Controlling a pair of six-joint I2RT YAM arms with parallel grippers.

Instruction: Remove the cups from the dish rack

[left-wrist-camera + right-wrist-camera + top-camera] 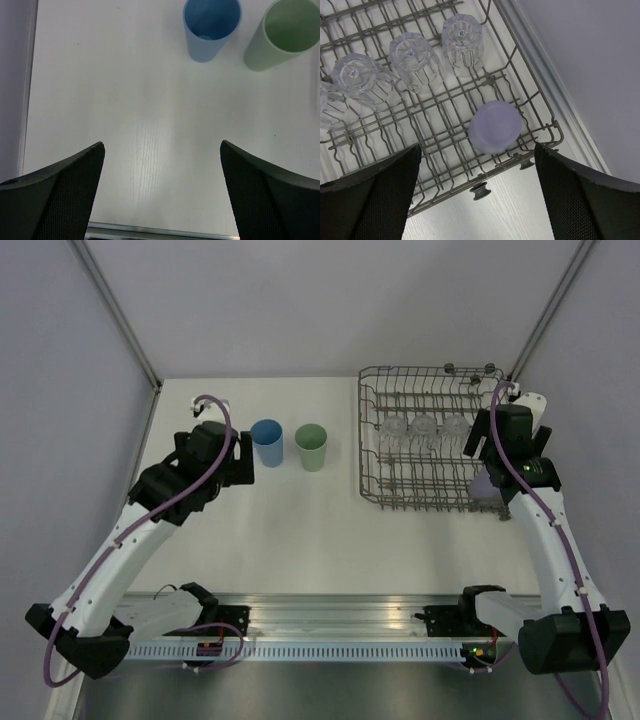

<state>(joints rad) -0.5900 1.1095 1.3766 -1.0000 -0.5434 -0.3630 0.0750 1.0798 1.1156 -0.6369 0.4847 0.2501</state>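
Note:
The grey wire dish rack (420, 495) stands at the back right of the table. Clear glasses (424, 426) stand upside down in it; several show in the right wrist view (415, 60). A lavender cup (495, 126) sits upside down in the rack's near right corner, also visible from above (484, 486). The blue cup (267, 443) and pale green cup (311, 447) stand upright on the table left of the rack, and show in the left wrist view (212, 27) (285, 31). My left gripper (162, 172) is open and empty, just left of the blue cup. My right gripper (477, 172) is open and empty above the lavender cup.
The rack's near rim and small wheels (480, 191) lie under my right gripper. A grey wall (590, 65) runs close along the rack's right side. A metal rail (330, 625) spans the table's near edge.

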